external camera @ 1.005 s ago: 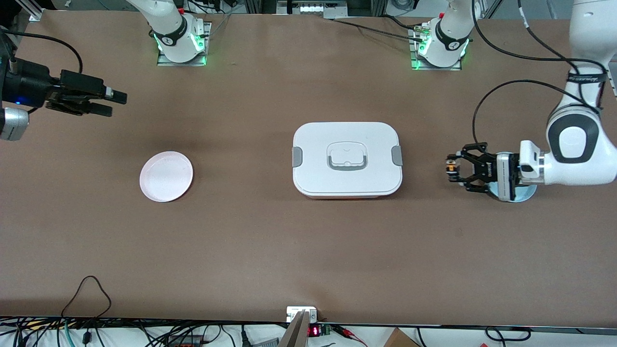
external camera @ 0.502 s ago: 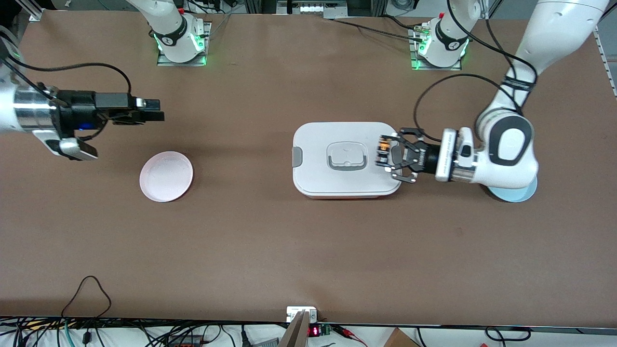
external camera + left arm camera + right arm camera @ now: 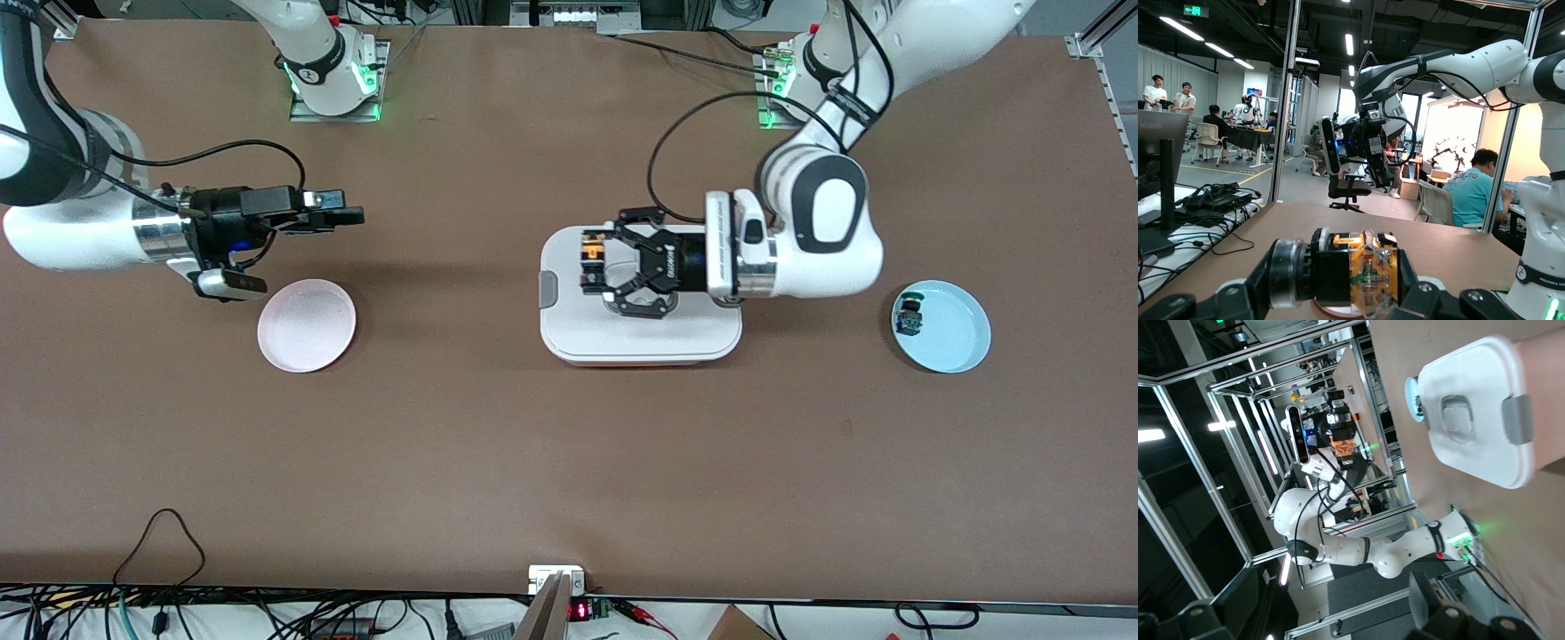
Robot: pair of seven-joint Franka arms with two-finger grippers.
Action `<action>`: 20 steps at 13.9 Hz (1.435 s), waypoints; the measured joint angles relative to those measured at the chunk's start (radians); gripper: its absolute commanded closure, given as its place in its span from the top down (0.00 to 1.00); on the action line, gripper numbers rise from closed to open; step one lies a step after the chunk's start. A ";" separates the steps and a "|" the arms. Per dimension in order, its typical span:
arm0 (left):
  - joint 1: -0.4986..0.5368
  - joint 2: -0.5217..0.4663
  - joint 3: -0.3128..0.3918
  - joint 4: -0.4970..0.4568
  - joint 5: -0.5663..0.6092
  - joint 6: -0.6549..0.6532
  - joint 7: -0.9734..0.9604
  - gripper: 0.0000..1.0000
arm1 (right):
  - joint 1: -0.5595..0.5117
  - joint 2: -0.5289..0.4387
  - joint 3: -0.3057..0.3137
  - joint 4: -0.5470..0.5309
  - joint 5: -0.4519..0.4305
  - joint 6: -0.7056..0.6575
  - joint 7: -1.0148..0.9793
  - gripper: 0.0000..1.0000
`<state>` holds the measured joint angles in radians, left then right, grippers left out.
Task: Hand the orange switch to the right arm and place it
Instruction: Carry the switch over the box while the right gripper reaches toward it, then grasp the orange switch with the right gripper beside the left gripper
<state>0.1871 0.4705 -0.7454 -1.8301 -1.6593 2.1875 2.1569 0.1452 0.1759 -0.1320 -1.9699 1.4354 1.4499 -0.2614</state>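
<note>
A wide brown matte tabletop [image 3: 498, 462] fills the front view, with tangled black cables [image 3: 178, 613] along its near edge. The left wrist view shows a dim hall with long ceiling strip lights [image 3: 1348, 43], aluminium frame posts [image 3: 1286, 100] and seated people at desks [image 3: 1225, 130].

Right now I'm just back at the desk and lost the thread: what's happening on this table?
The left gripper holds the orange switch in the air over the white lidded box, pointed toward the right arm's end. The right gripper is open, in the air near the pink plate, facing the left one; no handover yet. A green-capped switch lies in the blue plate at the left arm's end.
</note>
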 measured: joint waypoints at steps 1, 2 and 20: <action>-0.016 0.000 -0.003 -0.002 -0.035 0.022 0.025 0.11 | 0.024 0.009 0.001 -0.003 0.023 0.001 -0.005 1.00; -0.031 0.001 -0.003 -0.005 -0.076 0.045 0.058 0.11 | 0.049 0.020 0.001 -0.005 0.048 0.005 -0.023 1.00; -0.233 0.027 -0.005 -0.007 -0.466 0.194 0.217 0.12 | 0.267 0.108 0.003 0.002 0.194 0.162 -0.274 0.86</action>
<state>-0.0464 0.4971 -0.7500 -1.8373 -2.1255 2.3817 2.3736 0.4123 0.2842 -0.1292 -1.9679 1.6296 1.6120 -0.5359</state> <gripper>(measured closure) 0.278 0.066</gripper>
